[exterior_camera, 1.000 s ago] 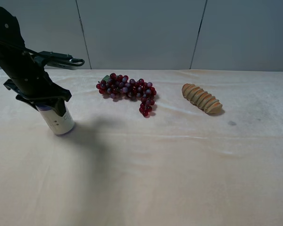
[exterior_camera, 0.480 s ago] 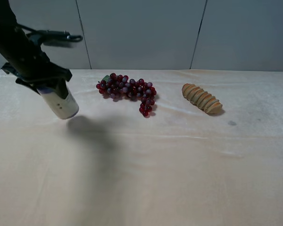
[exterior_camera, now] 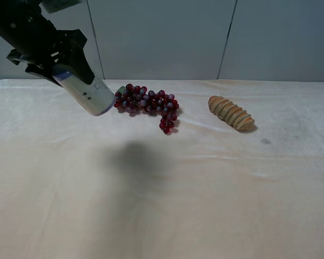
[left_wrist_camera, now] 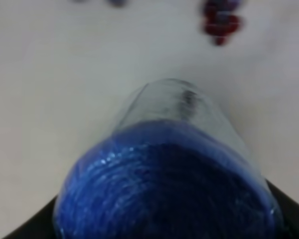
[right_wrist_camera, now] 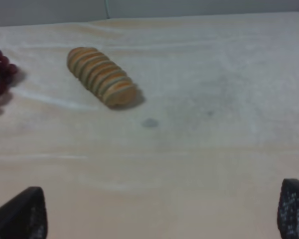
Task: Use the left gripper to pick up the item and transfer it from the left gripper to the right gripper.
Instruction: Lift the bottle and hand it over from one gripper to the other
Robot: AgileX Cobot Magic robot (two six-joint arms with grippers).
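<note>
The white can [exterior_camera: 86,91] with purple-blue ends hangs tilted in the air above the table's far left, its free end pointing down toward the grapes. My left gripper [exterior_camera: 62,69] is shut on the can's upper end. In the left wrist view the can's blue end [left_wrist_camera: 164,189] fills the lower picture. My right gripper [right_wrist_camera: 164,211] is out of the exterior high view. Its wrist view shows only two black fingertips [right_wrist_camera: 22,214] far apart, open and empty, high over the table on the right side.
A dark red grape bunch [exterior_camera: 146,103] lies at the back middle, just right of the can. A tan ridged bread-like piece [exterior_camera: 230,113] lies to its right and also shows in the right wrist view [right_wrist_camera: 101,75]. A cream cloth [exterior_camera: 194,194] covers the table.
My left gripper has lifted the can off the table, carried it up and to the right toward the grapes, and tilted it further over.
</note>
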